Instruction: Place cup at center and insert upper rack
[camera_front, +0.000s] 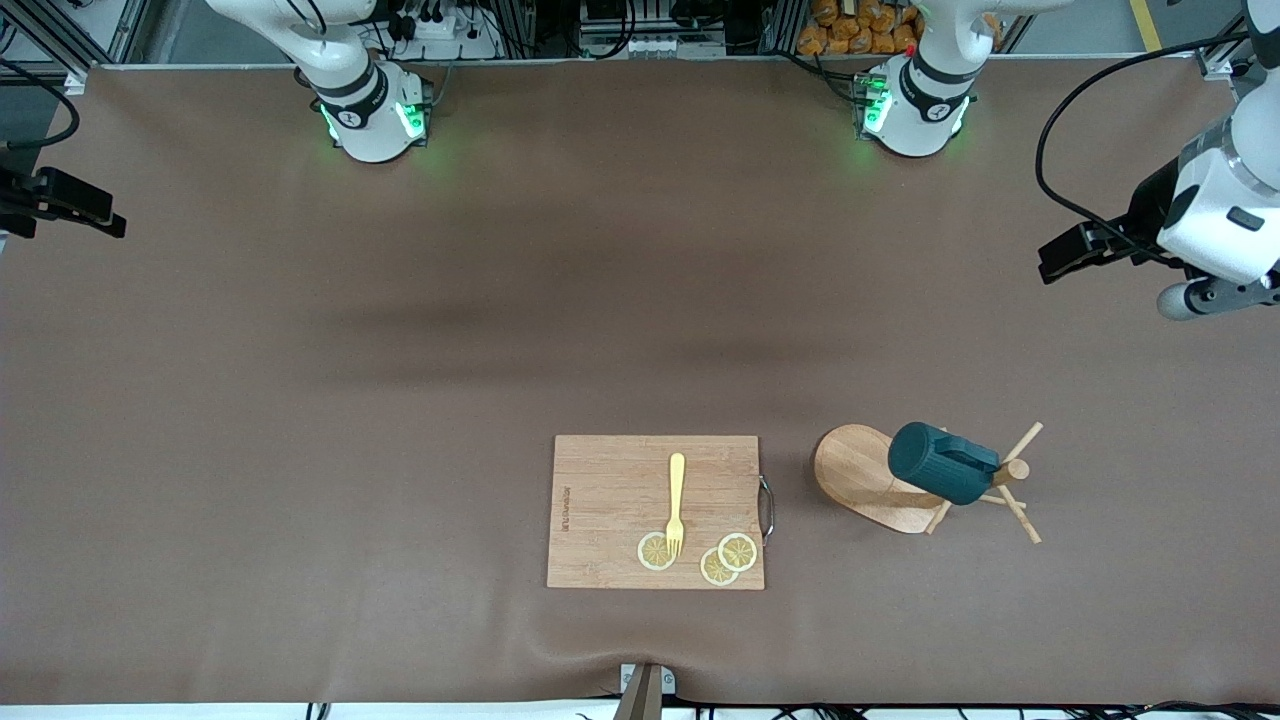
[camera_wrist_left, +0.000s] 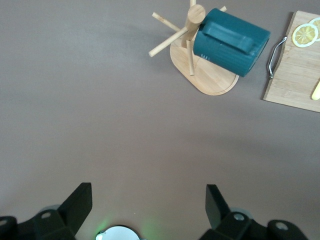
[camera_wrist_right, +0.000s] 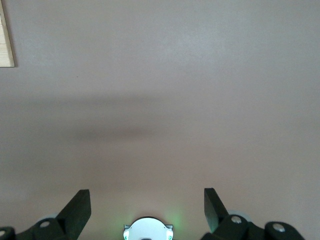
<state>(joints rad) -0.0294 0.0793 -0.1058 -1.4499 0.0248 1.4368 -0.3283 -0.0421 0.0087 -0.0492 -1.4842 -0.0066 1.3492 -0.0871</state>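
The cutting board (camera_front: 655, 510) lies nearest the front camera and carries 1 yellow fork (camera_front: 676, 503) and 3 lemon slices (camera_front: 737, 551). Beside it, toward the left arm's end of the table, the upper rack (camera_front: 870, 478) stands on its oval base with the cup (camera_front: 942, 463) hung sideways on a peg. The left gripper (camera_wrist_left: 149, 202) hovers over bare tablecloth (camera_front: 300, 400), fingers spread wide, holding nothing. The right gripper (camera_wrist_right: 147, 200) waits likewise, spread wide and empty.

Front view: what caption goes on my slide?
Cup hangs on rack beside board with fork and lemon slices.
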